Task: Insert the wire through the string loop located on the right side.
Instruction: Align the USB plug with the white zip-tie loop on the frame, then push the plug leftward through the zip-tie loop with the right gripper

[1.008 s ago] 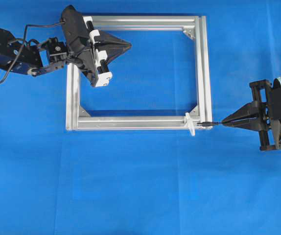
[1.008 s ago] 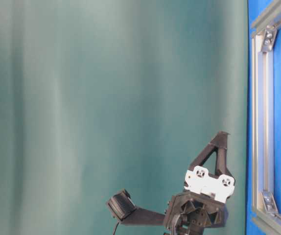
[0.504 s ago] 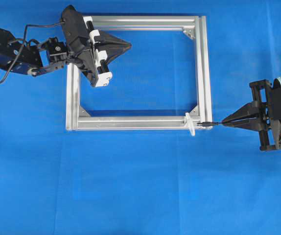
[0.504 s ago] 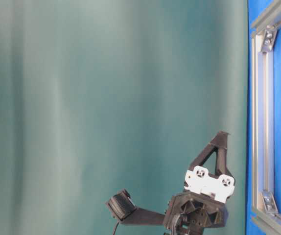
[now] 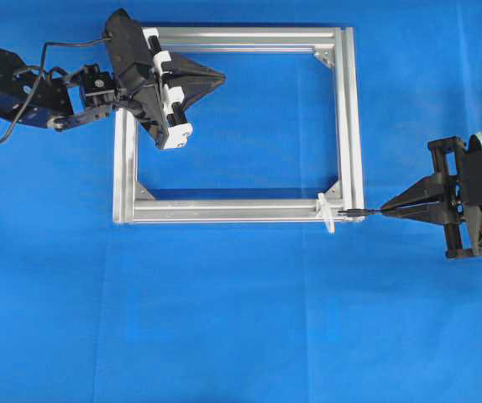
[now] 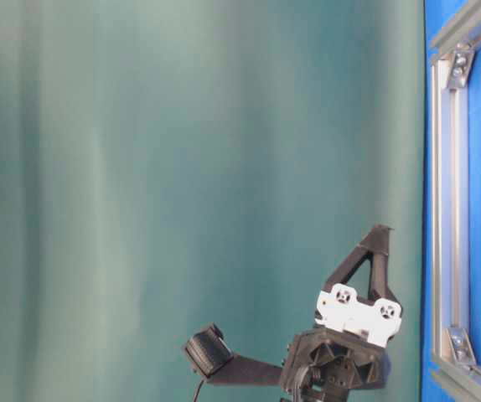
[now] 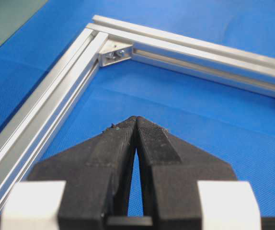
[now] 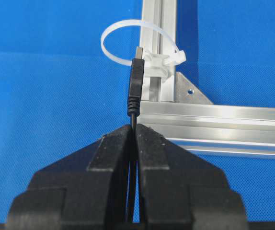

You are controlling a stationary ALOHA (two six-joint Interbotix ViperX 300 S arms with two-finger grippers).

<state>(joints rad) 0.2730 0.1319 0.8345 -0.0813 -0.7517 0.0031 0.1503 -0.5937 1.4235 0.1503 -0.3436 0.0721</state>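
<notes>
My right gripper (image 8: 134, 126) (image 5: 385, 211) is shut on the wire (image 8: 133, 117), just behind its small dark plug (image 8: 136, 81). The plug's metallic tip points at the white string loop (image 8: 123, 28) (image 5: 327, 211), which is fixed to the lower right corner of the aluminium frame (image 5: 350, 117). In the overhead view the plug (image 5: 354, 213) lies just right of the loop, level with it. My left gripper (image 7: 136, 119) (image 5: 221, 77) is shut with nothing in it and hovers inside the frame's upper left corner.
The rectangular aluminium frame (image 7: 46, 105) lies flat on the blue cloth, with silver corner brackets (image 8: 189, 92) (image 7: 114, 53) inside its corners. The table-level view shows a green backdrop, the left arm (image 6: 349, 335) and one frame rail (image 6: 446, 209).
</notes>
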